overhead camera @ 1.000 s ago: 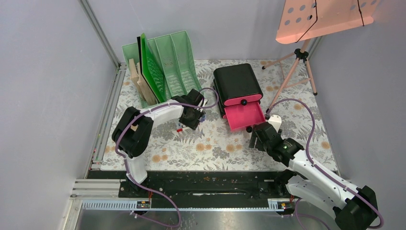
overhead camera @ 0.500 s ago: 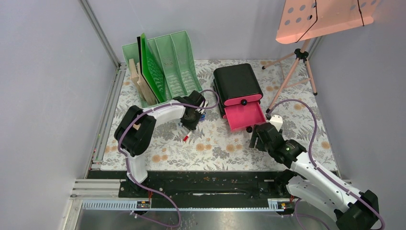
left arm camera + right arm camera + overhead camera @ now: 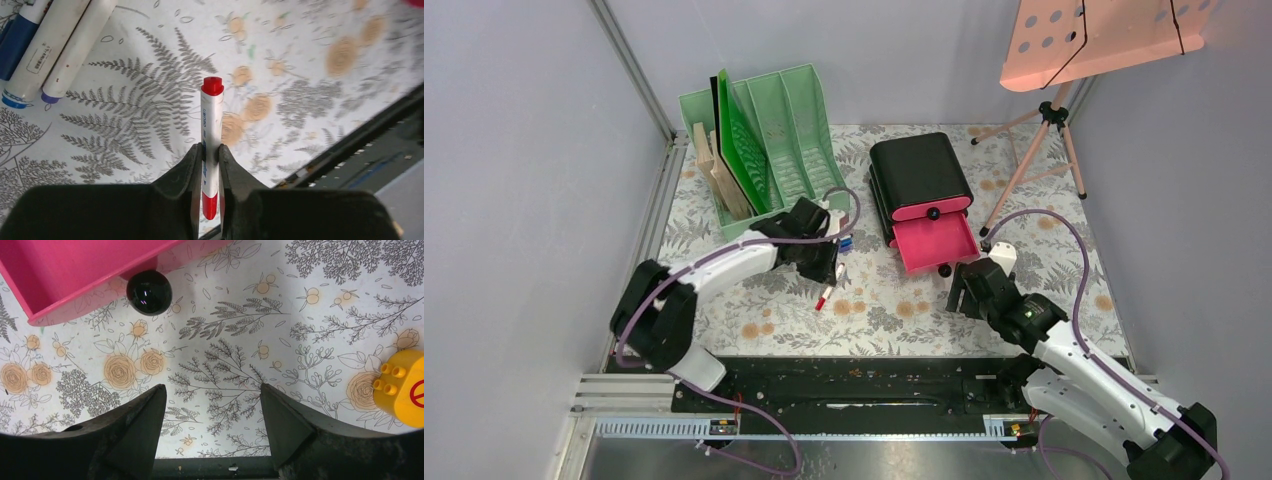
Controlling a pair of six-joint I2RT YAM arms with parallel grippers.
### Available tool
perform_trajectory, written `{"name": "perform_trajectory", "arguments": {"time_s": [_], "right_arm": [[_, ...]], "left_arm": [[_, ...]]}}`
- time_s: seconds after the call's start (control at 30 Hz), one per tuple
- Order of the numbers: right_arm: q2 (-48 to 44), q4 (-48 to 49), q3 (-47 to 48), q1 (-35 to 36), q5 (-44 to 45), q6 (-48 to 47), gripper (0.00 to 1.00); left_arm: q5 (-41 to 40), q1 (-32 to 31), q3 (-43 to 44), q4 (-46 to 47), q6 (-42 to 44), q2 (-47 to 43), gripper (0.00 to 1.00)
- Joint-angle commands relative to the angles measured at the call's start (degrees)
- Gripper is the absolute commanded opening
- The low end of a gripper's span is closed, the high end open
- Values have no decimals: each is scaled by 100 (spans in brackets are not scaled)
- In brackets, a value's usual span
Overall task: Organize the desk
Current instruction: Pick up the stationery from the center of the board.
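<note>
The desk (image 3: 874, 300) is a pale cloth with grey ferns and orange flowers. My left gripper (image 3: 829, 272) is shut on a white marker with a red cap (image 3: 211, 130) and holds it above the cloth; the marker also shows in the top view (image 3: 824, 297). Three more markers (image 3: 45, 47) with blue and purple ends lie on the cloth at upper left of the left wrist view. My right gripper (image 3: 210, 405) is open and empty above bare cloth, just in front of the open pink drawer (image 3: 65, 270) and its black knob (image 3: 148, 292).
A mint-green file rack (image 3: 759, 140) with boards stands at the back left. A black drawer box (image 3: 919, 175) has its lower pink drawer (image 3: 936, 243) pulled out. A yellow block (image 3: 400, 385) lies right of my right gripper. A tripod (image 3: 1049, 140) stands back right.
My left arm has pulled back toward the near edge and lifted the red-capped marker away from the other markers. The right gripper has barely moved.
</note>
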Motion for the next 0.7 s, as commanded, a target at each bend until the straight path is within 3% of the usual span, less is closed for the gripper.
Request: {"name": "perform_trajectory", "arguments": {"time_s": [0.0, 0.2, 0.53, 0.67], "right_arm": [[-92, -223, 208, -14, -148, 80, 76], [-145, -352, 436, -13, -475, 54, 79], [24, -579, 841, -14, -1384, 88, 85], [-8, -609, 970, -16, -1674, 143, 85]], "left_arm": [[589, 5, -355, 740, -664, -920, 0], [920, 18, -1056, 1560, -1557, -2084, 0], [1840, 48, -2729, 4514, -3497, -3458, 0], [1734, 54, -3067, 4740, -3780, -3850, 0]]}}
